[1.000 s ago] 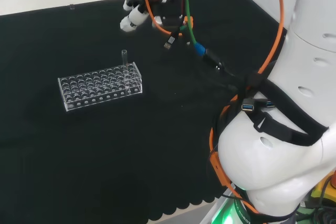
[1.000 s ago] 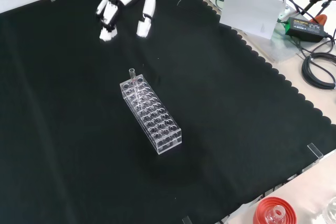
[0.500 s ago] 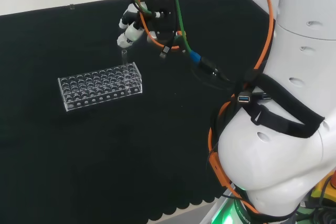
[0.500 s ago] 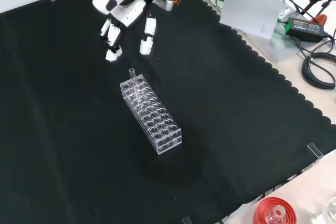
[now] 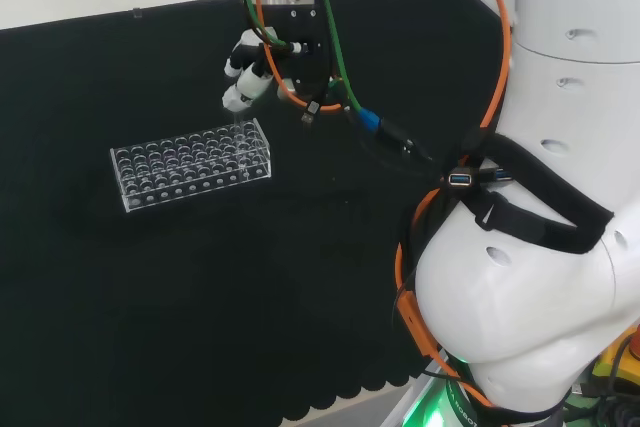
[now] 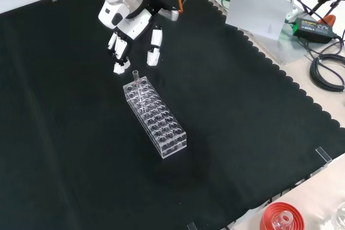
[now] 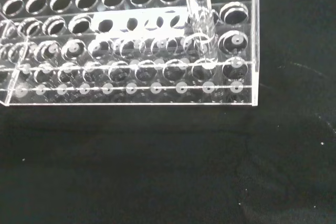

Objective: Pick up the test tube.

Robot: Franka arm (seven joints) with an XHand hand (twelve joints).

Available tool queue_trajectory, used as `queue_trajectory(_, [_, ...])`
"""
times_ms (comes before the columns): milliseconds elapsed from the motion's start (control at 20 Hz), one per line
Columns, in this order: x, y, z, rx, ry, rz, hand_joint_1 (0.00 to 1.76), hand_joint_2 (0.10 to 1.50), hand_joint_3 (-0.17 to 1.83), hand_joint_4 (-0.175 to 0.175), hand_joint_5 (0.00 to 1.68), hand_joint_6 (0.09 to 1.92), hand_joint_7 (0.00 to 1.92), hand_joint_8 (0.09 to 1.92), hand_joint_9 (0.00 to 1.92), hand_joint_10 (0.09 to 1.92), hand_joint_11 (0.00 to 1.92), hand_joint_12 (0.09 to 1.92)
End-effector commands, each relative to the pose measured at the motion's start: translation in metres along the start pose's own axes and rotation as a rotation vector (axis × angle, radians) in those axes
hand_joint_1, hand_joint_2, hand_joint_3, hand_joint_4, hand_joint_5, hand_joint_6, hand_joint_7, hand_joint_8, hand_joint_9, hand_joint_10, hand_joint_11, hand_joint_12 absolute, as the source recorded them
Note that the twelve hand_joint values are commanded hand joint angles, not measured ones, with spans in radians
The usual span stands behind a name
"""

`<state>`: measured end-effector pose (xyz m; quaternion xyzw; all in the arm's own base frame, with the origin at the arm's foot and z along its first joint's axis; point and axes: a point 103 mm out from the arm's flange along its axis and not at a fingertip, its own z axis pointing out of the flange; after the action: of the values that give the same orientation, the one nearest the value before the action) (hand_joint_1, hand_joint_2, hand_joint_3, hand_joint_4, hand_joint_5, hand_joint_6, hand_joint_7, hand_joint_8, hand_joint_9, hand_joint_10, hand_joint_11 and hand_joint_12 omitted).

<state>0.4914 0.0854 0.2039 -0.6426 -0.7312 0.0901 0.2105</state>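
since the earlier frames the hand (image 6: 131,29) has come down and toward the rack, from near the far edge of the cloth to a spot just above the rack's near end; the rack and tube have not moved.

the black cloth (image 6: 242,133) is matte and soft-looking, with a scalloped edge, and covers the bench under everything. the white arm (image 5: 560,197) is smooth, rounded plastic, with orange and green cables looped along it. the hand is black and white, made of hard glossy segments; its fingers (image 6: 153,56) point downward, fairly straight and spread apart, holding nothing.

just below the fingertips in the front view lies the rack (image 6: 159,122), a long clear plastic block with flat walls and rows of round holes. in the head view the rack (image 5: 190,162) lies below and to the left of the hand (image 5: 245,77).

the test tube (image 6: 137,82) is a thin, clear, round glass tube with an open top, standing upright in a hole at the rack end nearest the hand, between the fingertips and the rack, not touched. in the wrist view the test tube (image 7: 202,24) rises from a hole near the rack's (image 7: 131,85) corner, with a small red mark beside it.
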Motion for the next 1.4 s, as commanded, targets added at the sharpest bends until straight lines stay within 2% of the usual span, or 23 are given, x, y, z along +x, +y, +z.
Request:
queue_trajectory(50, [-0.001, 0.012, 0.011, 0.013, -0.006, -0.002, 0.84, 1.0, -0.17, -0.08, 0.39, 0.24, 0.53, 0.85, 0.6, 0.86, 0.27, 1.5])
queue_trajectory(650, [-0.003, 0.016, 0.019, 0.001, -0.011, 0.009, 0.92, 0.99, -0.17, -0.087, 0.42, 0.31, 0.61, 0.82, 0.67, 0.83, 0.32, 1.48])
queue_trajectory(1050, [-0.001, 0.016, 0.025, -0.034, 0.003, 0.008, 1.02, 0.98, -0.17, -0.12, 0.51, 0.63, 0.83, 0.76, 0.81, 0.75, 0.43, 1.42])
queue_trajectory(1400, [0.009, 0.027, 0.025, -0.038, 0.003, -0.007, 1.05, 0.98, -0.17, -0.14, 0.56, 0.72, 0.95, 0.74, 0.89, 0.72, 0.49, 1.4])
